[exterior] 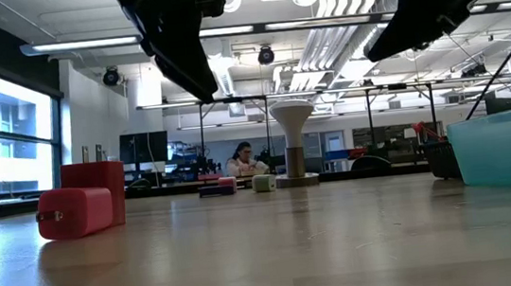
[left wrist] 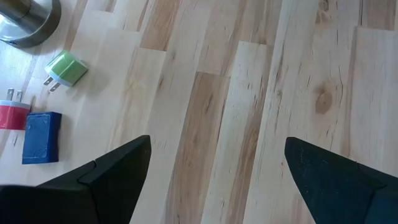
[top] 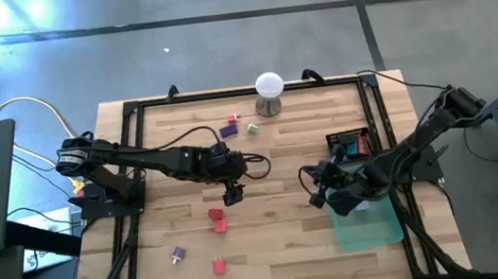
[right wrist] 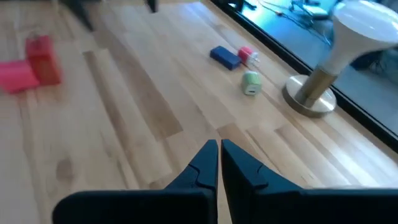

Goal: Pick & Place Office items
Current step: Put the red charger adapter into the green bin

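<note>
Overhead, I see the wooden table [top: 271, 242] filling the middle of the frame, framed by black rails. Next in size are my two arms: the left arm reaches in from the left edge, and the left gripper [top: 233, 196] hangs over bare wood at centre, its fingers spread wide with nothing between them. The right arm comes in from the right edge; the right gripper [top: 315, 198] sits right of centre, fingers pressed together and empty, at the upper left corner of the green tray [top: 379, 228], which lies at lower right. A black holder [top: 348, 141] stands just above that arm. At top centre is the white ball on its stand [top: 269, 94].

As for the office items, they are scattered. Two red blocks [top: 218, 219] lie touching, just below the left gripper. A pink piece [top: 219, 266] sits at lower centre-left, with a small purple piece [top: 178, 254] near it, to its upper left. Left of the stand lie a blue block [top: 228, 131], a small red piece [top: 232, 118] and a pale green plug [top: 253, 128].
</note>
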